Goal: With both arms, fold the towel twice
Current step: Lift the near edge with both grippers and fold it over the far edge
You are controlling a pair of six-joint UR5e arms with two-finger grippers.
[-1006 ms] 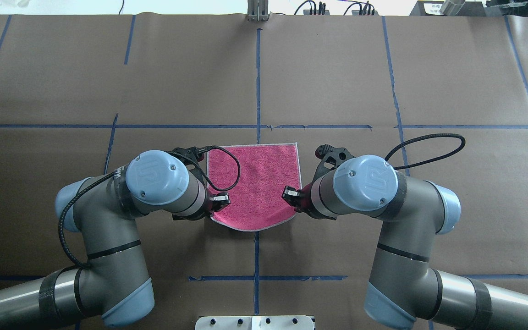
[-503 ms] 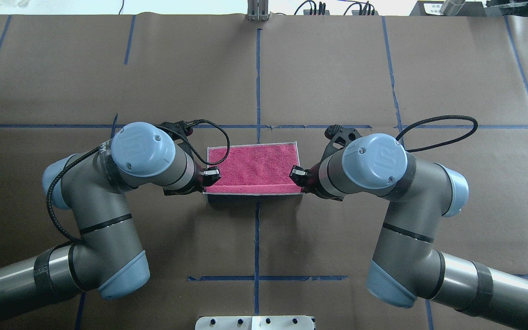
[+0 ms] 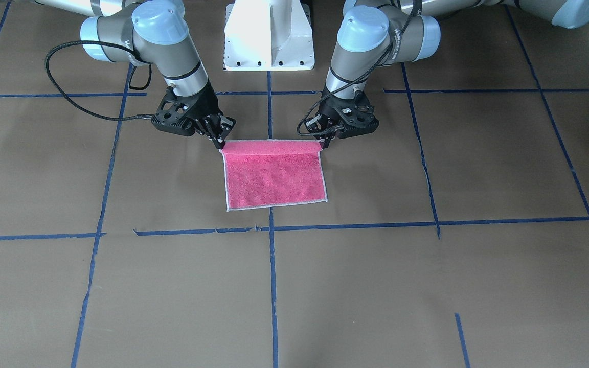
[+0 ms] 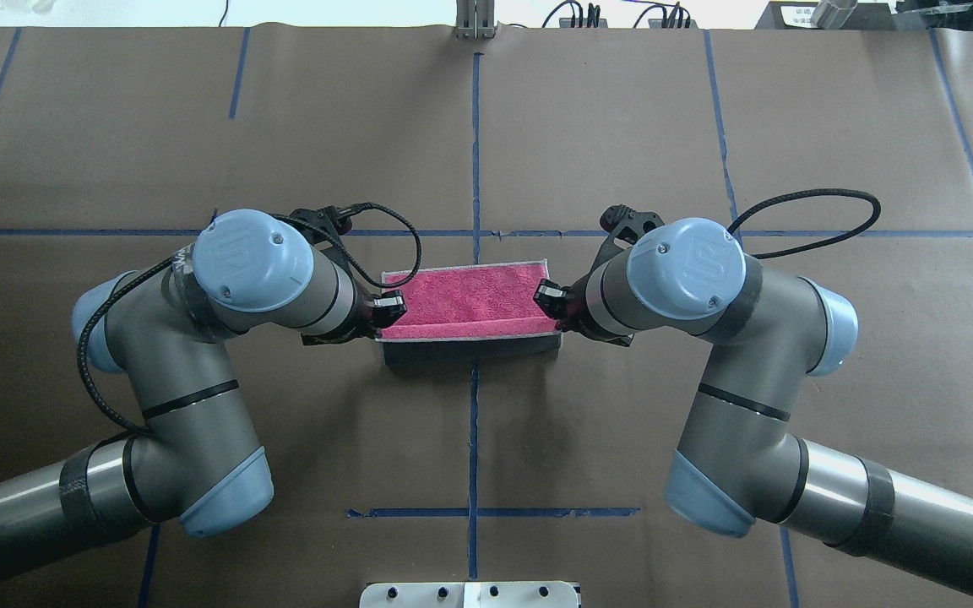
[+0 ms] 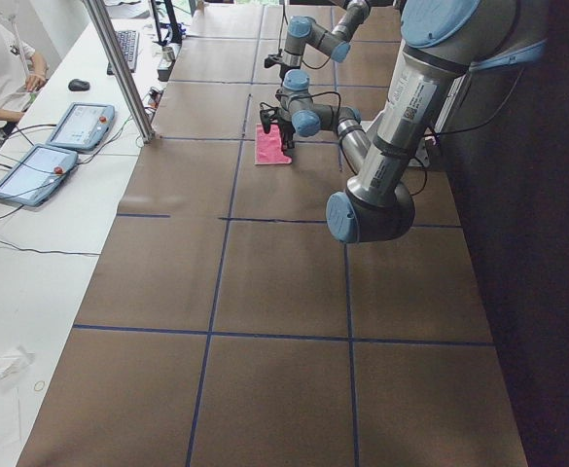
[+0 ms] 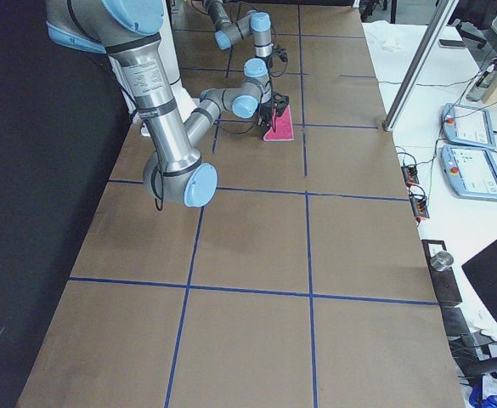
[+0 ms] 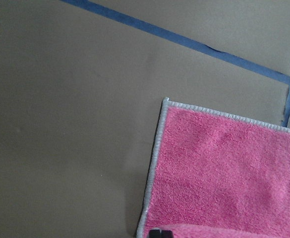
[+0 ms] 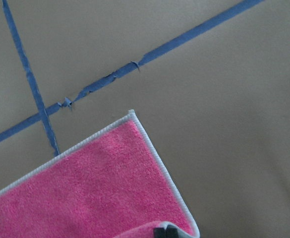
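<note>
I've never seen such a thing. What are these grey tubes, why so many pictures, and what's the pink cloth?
Two robot arms, each ending in a black two-finger claw. The left gripper and the right gripper each pinch a corner of a pink towel, holding its robot-side edge up while the rest lies on the table, covered in brown paper with blue tape. One picture looks down from behind the robot, one faces it, two look from the table's ends, two come from wrist cameras.

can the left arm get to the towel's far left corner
Probably yes: that corner lies flat on the table just beyond the left pincer, nothing between. But the pincer is shut on the lifted near corner of the towel.
</note>
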